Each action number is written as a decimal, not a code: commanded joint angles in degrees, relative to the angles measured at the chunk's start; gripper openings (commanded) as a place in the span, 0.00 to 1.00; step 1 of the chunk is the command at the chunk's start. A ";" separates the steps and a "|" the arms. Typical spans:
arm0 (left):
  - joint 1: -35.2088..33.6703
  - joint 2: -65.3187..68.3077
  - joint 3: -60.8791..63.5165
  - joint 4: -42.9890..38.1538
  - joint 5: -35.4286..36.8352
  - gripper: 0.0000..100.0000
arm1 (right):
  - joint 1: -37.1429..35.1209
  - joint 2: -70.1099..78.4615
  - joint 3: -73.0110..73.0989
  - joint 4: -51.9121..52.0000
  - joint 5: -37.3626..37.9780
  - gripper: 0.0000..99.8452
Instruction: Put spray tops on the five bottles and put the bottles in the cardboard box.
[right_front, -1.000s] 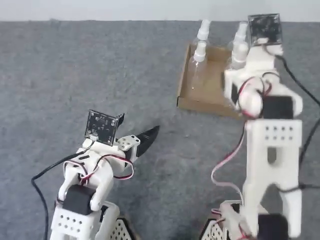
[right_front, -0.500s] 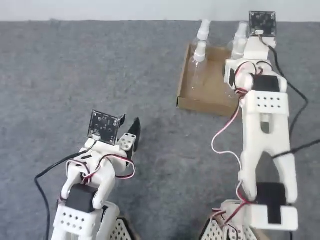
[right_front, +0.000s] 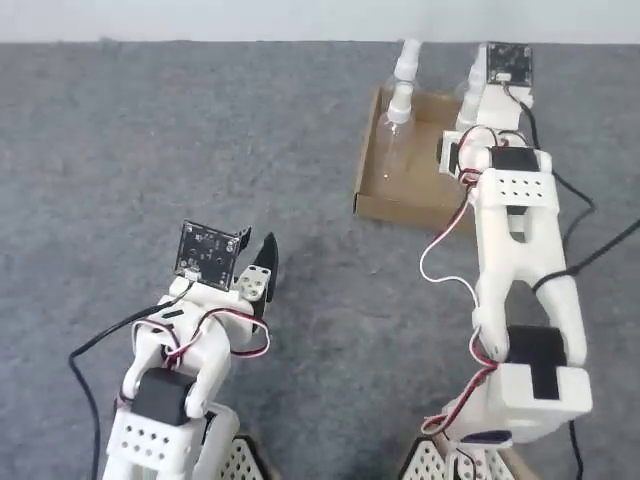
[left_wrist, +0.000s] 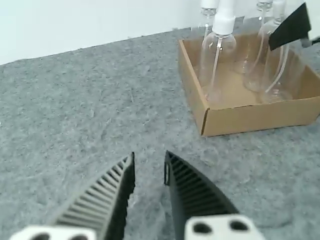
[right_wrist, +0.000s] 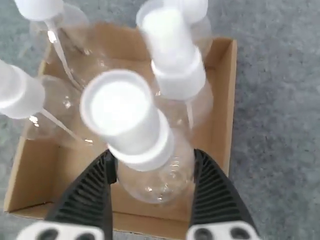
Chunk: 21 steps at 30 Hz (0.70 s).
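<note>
The cardboard box (right_front: 368, 190) stands at the table's far right, with several clear bottles with white spray tops upright in it. Over the box, my right gripper (right_wrist: 153, 157) is shut on the body of one bottle (right_wrist: 127, 117), a finger on each side. Close behind it stands another bottle (right_wrist: 172, 47), with more (right_wrist: 17, 95) toward the box's other side. In the left wrist view the box (left_wrist: 250, 117) lies ahead, with a bottle (left_wrist: 217, 52) at its near corner. My left gripper (left_wrist: 149, 162) hovers low over bare felt near the front left (right_front: 266, 252), shut and holding nothing.
Grey felt covers the whole table (right_front: 180, 130). A pale wall runs along the far edge, just behind the box. Cables trail from both arm bases at the near edge.
My right arm has stretched forward and come down over the box with the bottle. My left gripper has gone from wide open to shut.
</note>
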 joint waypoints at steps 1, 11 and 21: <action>-0.18 -0.97 -0.57 -1.58 -0.35 0.08 | 0.75 -0.57 -0.62 -2.15 -0.70 0.01; -0.18 -0.97 -0.48 -1.58 -0.35 0.08 | 0.75 -6.37 16.44 -19.38 -0.26 0.01; -0.18 -0.97 -0.48 -1.58 -0.35 0.08 | 0.31 -7.43 19.78 -20.70 -0.09 0.01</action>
